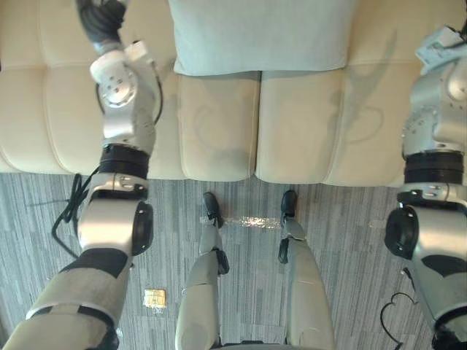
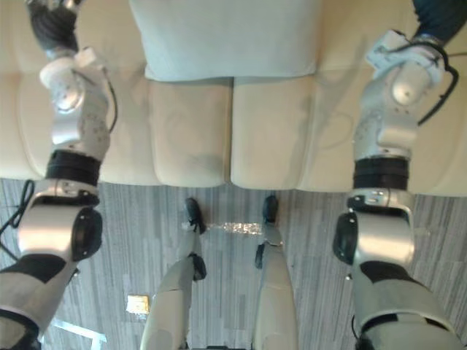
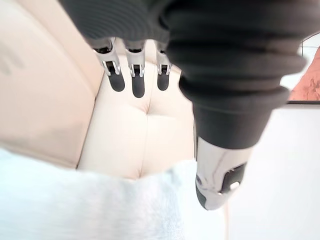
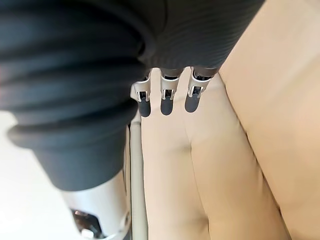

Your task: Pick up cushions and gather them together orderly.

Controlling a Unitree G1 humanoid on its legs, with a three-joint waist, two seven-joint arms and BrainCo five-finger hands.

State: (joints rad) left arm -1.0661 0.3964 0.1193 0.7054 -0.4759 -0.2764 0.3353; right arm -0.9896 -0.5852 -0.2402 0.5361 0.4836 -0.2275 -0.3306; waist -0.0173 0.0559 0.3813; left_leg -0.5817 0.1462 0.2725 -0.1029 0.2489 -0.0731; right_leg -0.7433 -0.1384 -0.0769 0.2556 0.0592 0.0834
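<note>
A pale blue-grey cushion (image 1: 259, 36) lies against the back of the cream sofa (image 1: 219, 131), in the middle between my two arms. In the left wrist view its soft white edge (image 3: 75, 210) shows close under my left hand (image 3: 135, 80), whose fingers are straight and hold nothing; the thumb (image 3: 220, 185) stands apart. My left wrist cover (image 1: 102, 18) is over the sofa, left of the cushion. My right hand (image 4: 167, 100) hangs over the sofa seat right of the cushion, fingers straight and empty, wrist cover (image 2: 438, 18) at the far right.
The sofa's seat pads (image 2: 190, 131) run across the view, with a seam down the middle. Grey striped carpet (image 1: 350, 240) lies in front. On it are a small yellow piece (image 1: 154, 297) and a shiny strip (image 1: 252, 221).
</note>
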